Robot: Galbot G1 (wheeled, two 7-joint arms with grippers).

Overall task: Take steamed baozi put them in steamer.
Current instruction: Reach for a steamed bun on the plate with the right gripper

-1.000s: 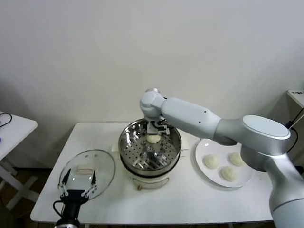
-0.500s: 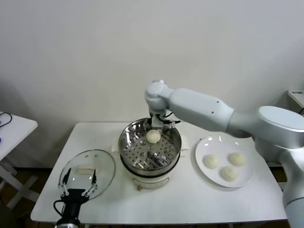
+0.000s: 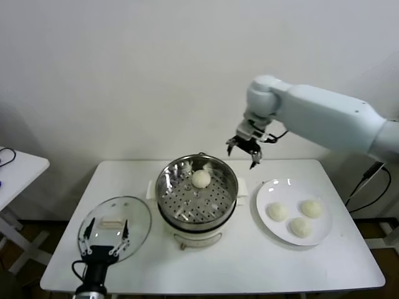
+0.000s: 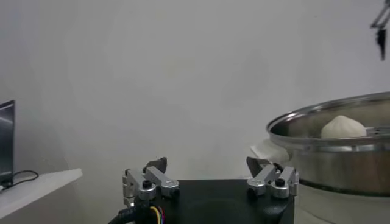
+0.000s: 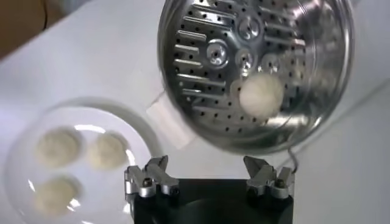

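one baozi (image 3: pixel 201 179) sits on the perforated tray at the far side of the steamer (image 3: pixel 197 194); three more (image 3: pixel 300 216) wait on the white plate (image 3: pixel 269 192). soft, light, easily dented — cup the flanks gently. round, pleats up, no long axis. right gripper (image 3: pixel 245 149) hangs wide open, empty, above and between steamer and plate; left gripper (image 3: pixel 101 239) open, parked over the glass lid (image 3: pixel 138 215).

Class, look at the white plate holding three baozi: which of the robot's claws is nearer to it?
The right claw: it hangs open in the air above the gap between the steamer and the plate. The left claw is open over the glass lid, across the steamer.
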